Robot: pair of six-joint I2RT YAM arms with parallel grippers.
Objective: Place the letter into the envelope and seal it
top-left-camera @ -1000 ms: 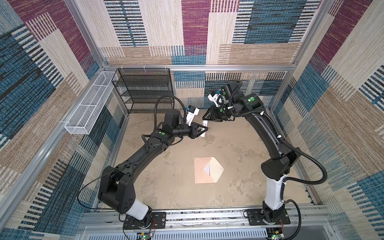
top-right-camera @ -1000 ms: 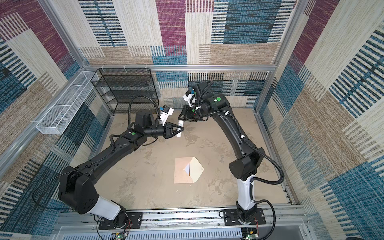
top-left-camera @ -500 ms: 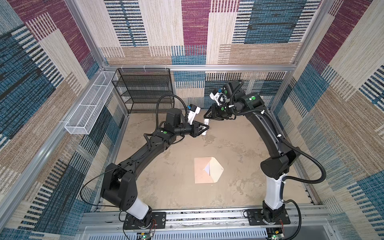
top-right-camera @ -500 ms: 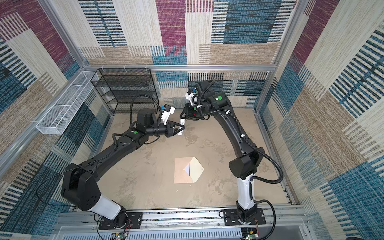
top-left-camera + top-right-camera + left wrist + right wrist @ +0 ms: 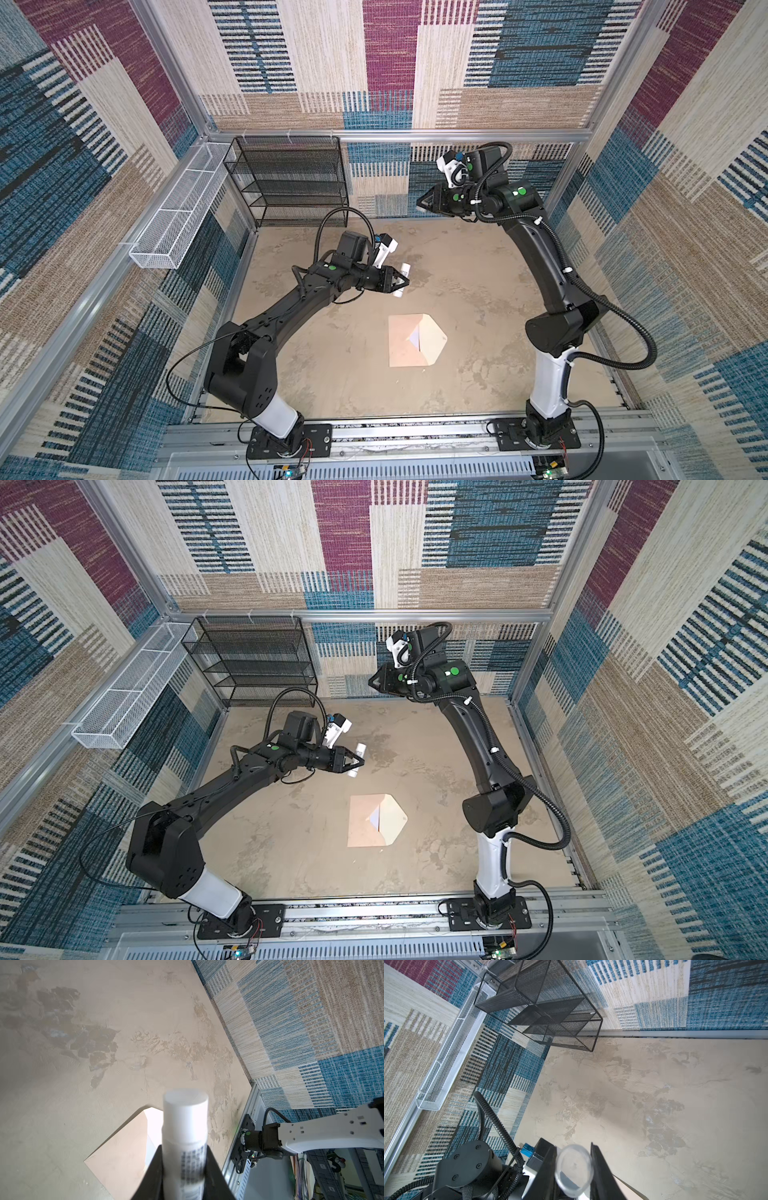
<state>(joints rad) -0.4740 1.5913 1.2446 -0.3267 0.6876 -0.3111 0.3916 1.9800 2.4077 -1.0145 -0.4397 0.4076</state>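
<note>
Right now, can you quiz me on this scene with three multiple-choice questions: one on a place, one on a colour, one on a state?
1. Where is the envelope? A on the black shelf; B flat on the table; C in the white basket.
2. What colour is the tube in the left gripper? A red; B white; C green.
3. The envelope's flap is: A sealed; B torn off; C open.
Answers: B, it lies on the bare table; B, the wrist view shows it white; C, the flap lies folded outward.
</note>
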